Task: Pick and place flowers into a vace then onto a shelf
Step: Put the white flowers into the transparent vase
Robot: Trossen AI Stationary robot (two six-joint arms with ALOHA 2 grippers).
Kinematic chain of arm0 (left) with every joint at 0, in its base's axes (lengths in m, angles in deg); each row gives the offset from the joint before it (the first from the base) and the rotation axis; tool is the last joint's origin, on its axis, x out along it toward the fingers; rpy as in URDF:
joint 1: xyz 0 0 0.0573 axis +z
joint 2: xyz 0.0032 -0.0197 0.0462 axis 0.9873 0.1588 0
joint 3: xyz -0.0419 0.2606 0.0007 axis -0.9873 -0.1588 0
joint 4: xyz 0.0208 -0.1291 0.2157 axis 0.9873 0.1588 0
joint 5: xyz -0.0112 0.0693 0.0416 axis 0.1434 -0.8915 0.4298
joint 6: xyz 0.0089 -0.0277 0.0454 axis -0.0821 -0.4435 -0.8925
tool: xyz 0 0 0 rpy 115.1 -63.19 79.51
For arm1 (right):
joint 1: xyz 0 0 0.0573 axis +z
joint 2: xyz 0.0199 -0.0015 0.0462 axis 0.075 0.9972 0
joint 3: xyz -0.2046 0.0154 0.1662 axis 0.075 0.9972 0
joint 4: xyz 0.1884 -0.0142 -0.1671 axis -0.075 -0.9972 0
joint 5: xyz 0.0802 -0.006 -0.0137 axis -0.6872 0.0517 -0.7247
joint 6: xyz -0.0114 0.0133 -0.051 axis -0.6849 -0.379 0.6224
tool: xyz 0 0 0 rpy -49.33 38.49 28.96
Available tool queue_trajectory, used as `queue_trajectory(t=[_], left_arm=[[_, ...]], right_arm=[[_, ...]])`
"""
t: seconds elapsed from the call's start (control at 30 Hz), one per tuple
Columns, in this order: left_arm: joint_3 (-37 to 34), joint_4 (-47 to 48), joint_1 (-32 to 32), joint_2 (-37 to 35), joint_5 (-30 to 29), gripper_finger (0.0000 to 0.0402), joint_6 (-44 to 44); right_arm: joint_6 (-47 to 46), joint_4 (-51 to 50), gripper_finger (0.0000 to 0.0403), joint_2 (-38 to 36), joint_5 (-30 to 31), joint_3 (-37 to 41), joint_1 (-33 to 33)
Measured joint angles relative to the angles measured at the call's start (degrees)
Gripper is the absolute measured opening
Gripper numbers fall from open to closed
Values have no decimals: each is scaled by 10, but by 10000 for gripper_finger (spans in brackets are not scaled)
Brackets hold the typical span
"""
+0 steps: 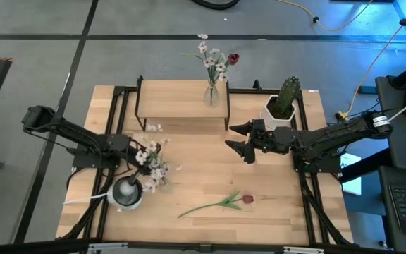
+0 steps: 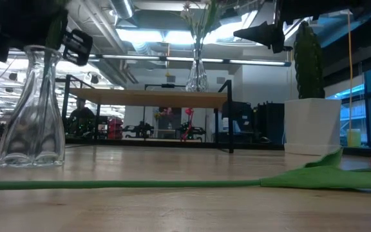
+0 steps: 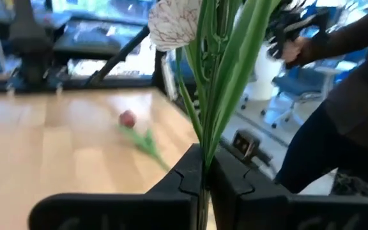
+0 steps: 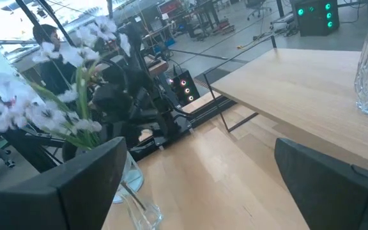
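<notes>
Your left claw [image 1: 138, 156] sits over the counter's [image 1: 203, 176] left side, clenched on a white spray [image 1: 152, 166]. The left wrist view shows the green stems [image 3: 213, 96] pinched between its two fingers [image 3: 184, 185], rising upright past a white blossom [image 3: 174, 25]. The spray's stems are in the mouth of a glass vase [image 1: 127, 192], which stands upright on the counter near the front left; in the low view a green stem goes down into that vase [image 2: 32, 109].

Your right claw [image 1: 240, 139] hovers above the counter's middle right, released, jaws spread wide and gripping nothing. It is just in front of the shelf's [image 1: 182, 102] right end and beside the cactus [image 1: 286, 99] in its white pot.

One red-bud flower [image 1: 217, 204] lies flat on the counter near the front, its bud [image 1: 248, 199] pointing right, apart from both claws. A few white blossoms of the held spray reach toward the shelf's left leg.

On the shelf's right end a second vase [image 1: 212, 93] stands upright, already holding white blossoms and a red bud [image 1: 232, 58].

In the room beyond the counter you can see a person [image 3: 337, 115] in dark clothing, holding a dark device.
</notes>
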Motion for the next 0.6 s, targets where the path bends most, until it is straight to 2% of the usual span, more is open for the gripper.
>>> queue_trajectory(t=[0.33, 0.6], left_arm=[[0, -27, 0, 22, -22, 26, 7], [0, -38, 0, 22, -46, 70, 8]], right_arm=[[0, 0, 399, 0, 0, 0, 0], [-1, 0, 399, 0, 0, 0, 0]])
